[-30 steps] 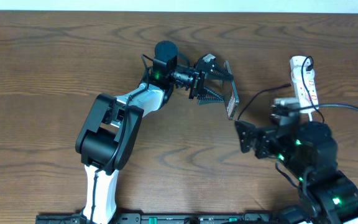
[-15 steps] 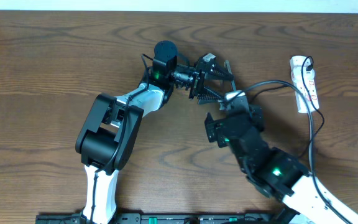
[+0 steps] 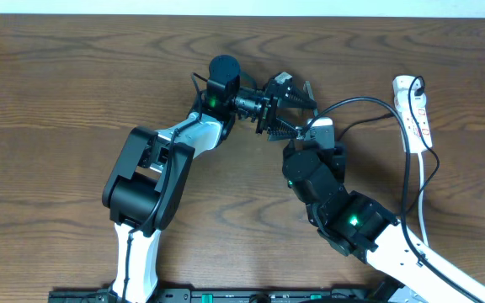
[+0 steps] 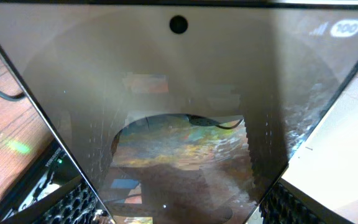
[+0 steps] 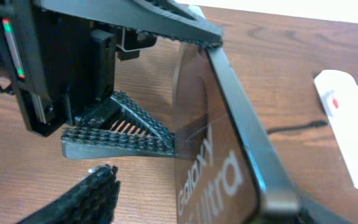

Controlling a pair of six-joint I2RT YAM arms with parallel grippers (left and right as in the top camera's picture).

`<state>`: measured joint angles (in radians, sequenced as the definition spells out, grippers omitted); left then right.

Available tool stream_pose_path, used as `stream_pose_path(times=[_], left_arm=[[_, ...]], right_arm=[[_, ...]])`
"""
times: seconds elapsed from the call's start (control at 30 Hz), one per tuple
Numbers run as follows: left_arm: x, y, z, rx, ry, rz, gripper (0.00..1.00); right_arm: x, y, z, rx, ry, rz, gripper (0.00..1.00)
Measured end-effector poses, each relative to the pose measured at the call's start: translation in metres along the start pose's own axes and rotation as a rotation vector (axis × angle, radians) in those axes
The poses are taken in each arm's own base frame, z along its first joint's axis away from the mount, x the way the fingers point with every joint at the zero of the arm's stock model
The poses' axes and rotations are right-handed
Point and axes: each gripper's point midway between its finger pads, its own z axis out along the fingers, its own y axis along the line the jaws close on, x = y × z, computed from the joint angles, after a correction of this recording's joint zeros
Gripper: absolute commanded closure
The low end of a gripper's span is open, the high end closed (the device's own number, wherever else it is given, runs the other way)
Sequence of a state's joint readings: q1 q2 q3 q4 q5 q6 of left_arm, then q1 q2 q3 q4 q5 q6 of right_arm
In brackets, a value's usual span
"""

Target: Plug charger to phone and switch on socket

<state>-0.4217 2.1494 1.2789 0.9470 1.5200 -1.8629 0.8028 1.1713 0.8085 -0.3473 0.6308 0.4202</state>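
Brown wood-grain table (image 3: pixel 57 84) — evenly lit; pale strip (image 3: pixel 226 7) along far edge.

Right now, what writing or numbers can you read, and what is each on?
"Galaxy" "Ultra": white lettering on the screen side of the phone.
"100": in a white oval at the top corner of the phone's screen.
Red markings on the socket: too small to read.
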Motion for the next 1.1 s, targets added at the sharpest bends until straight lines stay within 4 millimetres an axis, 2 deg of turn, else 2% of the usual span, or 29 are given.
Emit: stream_pose_path(times=[0.3, 0.47, 0.9, 1.1], left_arm=[[0.0000, 0.0000, -0.0002, 0.000, 0.000, 0.000, 0.37], [-0.0012, -0.0009, -0.0015, 0.003, -0.007, 0.005, 0.37], [-0.0012, -0.0009, -0.0030, 0.003, -0.006, 0.001, 0.36], [-0.0017, -0.0011, -0.0044, 0.004, -0.008, 0.013, 0.12]], right_arm=[[0.0007, 0.0027, 0.0025, -0.006, 0.002, 0.016, 0.87], [-0.0014, 0.0019, 0.0038, 0.005, -0.010, 0.042, 0.97], [0.0020, -0.0029, 0.0073, 0.040, -0.012, 0.019, 0.99], [-0.0021, -0.0041, 0.0066, 0.047, -0.032, 0.019, 0.99]])
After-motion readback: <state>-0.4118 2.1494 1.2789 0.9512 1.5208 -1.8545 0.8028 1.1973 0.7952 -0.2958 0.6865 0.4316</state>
